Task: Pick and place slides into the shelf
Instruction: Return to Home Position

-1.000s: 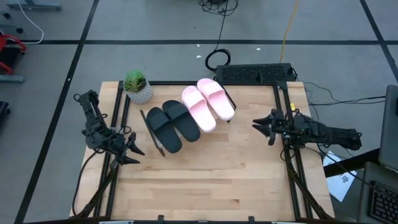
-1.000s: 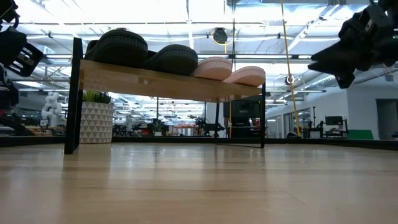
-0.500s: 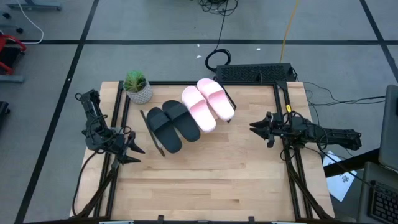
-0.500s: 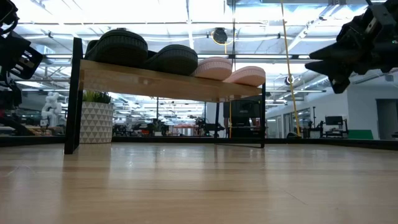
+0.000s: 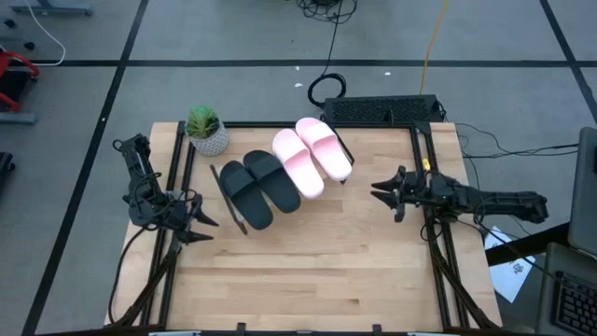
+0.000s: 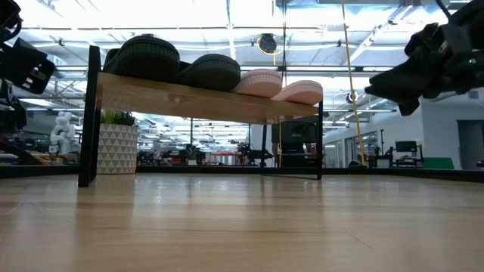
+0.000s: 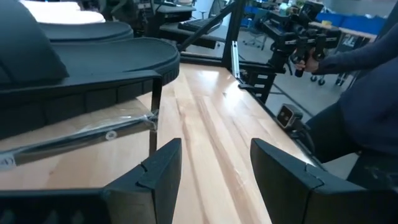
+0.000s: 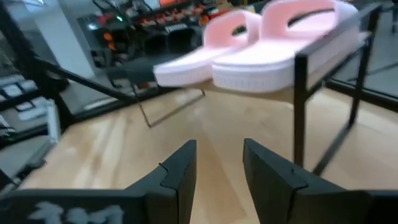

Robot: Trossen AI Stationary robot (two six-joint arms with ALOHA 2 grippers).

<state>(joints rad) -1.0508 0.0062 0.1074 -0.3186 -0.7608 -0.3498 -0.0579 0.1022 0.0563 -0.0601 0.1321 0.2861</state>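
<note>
All the slides lie sole-down on top of the shelf [image 5: 229, 207], side by side: the black pair [image 5: 257, 187] toward its left end, the pink pair [image 5: 312, 155] toward its right. The low view shows the shelf [image 6: 204, 99] as a light wooden board on dark legs, carrying the black slides [image 6: 147, 57] and the pink slides [image 6: 280, 85]. My left gripper [image 5: 201, 222] hovers open near the shelf's left end; its wrist view [image 7: 214, 168] shows a black slide [image 7: 93, 56] close by. My right gripper [image 5: 376, 191] hovers open right of the shelf, facing the pink slides [image 8: 280, 43].
A small potted plant [image 5: 206, 130] stands at the table's far-left corner, behind the shelf's left end. Bare wooden tabletop [image 5: 317, 261] stretches from the shelf to the near edge. In the left wrist view a person in dark clothing [image 7: 367, 99] shows beyond the table's right edge.
My right gripper has moved a little toward the table's left, nearer the shelf's pink end, staying open. The slides and the shelf have not moved.
</note>
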